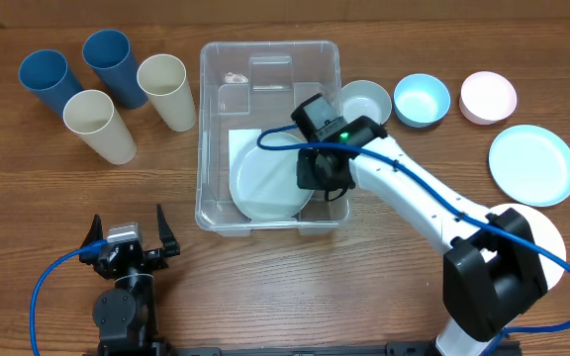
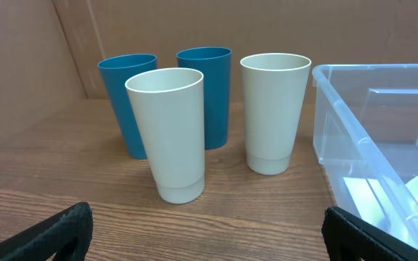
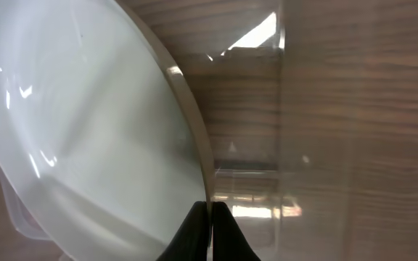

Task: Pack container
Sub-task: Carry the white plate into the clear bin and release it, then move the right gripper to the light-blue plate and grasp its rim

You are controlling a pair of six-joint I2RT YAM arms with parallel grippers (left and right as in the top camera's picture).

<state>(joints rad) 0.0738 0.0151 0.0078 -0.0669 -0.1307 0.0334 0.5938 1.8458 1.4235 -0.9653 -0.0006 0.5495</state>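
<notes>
Two fingers of the right gripper [image 3: 210, 221] are pinching the rim of a white plate [image 1: 265, 178], holding it inside the container [image 1: 204, 119], where the plate is filling the near half. The container is sitting at the centre of the table [image 1: 67, 198], slightly toward 12 o'clock. At 7 o'clock the left gripper [image 1: 128, 220] is resting with jaws spread wide, gripping nothing. Blue cups [image 2: 129, 101] and cream cups [image 2: 169, 130], two of each, are standing upright at 10 o'clock, near the container's left wall. Toward 1 o'clock a white bowl [image 1: 364, 101], a blue bowl [image 1: 422, 100] and a pink bowl [image 1: 488, 96] are lining up, with a pale blue plate [image 1: 532, 164] lying at 3 o'clock.
</notes>
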